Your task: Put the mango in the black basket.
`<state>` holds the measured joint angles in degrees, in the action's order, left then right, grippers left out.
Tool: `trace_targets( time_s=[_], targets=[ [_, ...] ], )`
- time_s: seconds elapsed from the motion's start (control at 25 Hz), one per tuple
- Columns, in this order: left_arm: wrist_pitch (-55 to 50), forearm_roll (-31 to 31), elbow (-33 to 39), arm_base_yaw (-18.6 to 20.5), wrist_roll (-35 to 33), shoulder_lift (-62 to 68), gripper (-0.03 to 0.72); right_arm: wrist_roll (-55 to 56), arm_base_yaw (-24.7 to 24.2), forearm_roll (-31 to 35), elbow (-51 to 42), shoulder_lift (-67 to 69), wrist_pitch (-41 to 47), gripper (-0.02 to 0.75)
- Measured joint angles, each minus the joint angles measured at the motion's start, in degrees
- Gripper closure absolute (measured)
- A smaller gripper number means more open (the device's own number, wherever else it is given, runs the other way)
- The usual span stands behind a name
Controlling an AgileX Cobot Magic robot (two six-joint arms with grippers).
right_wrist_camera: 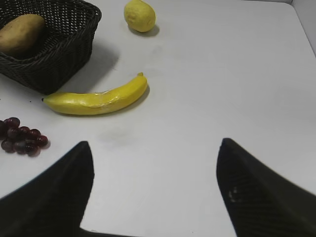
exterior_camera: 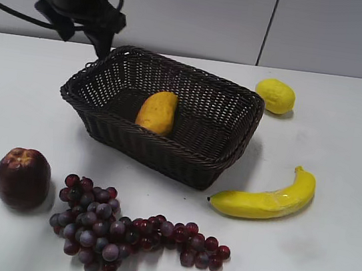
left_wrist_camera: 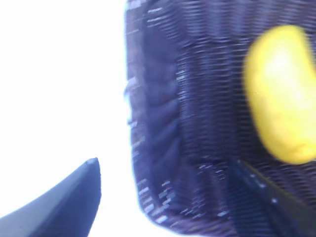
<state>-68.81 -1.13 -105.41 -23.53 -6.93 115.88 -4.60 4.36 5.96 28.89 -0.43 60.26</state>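
Observation:
The mango (exterior_camera: 157,112) lies inside the black basket (exterior_camera: 227,145), near its front wall. It also shows in the left wrist view (left_wrist_camera: 281,94) and the right wrist view (right_wrist_camera: 20,32). My left gripper (exterior_camera: 88,28) hangs above the basket's far left corner, open and empty; in the left wrist view its fingers (left_wrist_camera: 165,173) straddle the basket's rim (left_wrist_camera: 148,148), apart from the mango. My right gripper (right_wrist_camera: 155,158) is open and empty over bare table; it does not show in the exterior view.
A banana (exterior_camera: 266,200) lies right of the basket, a lemon (exterior_camera: 275,95) behind it. A dark red apple (exterior_camera: 22,178) and a bunch of purple grapes (exterior_camera: 120,229) lie in front. The banana (right_wrist_camera: 96,100), the lemon (right_wrist_camera: 139,15) and the basket (right_wrist_camera: 54,64) show in the right wrist view.

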Motion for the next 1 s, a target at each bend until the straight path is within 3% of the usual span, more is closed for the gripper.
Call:
trace_targets(
  time_s=[0.24,0.64,1.0],
  targets=[
    [-0.65,-2.95,9.97,6.12,0.27,-9.59,0.148,0.00,0.00,0.00,0.00,0.00,0.00,0.146],
    [-0.84,-2.25,36.65,22.51,0.46,-33.44,0.150,0.00,0.00,0.00,0.00,0.00,0.00,0.146],
    [3.02,-0.32,58.12,24.42,0.46,-59.40,0.150,0.00,0.00,0.00,0.00,0.00,0.00,0.146]
  ],
)
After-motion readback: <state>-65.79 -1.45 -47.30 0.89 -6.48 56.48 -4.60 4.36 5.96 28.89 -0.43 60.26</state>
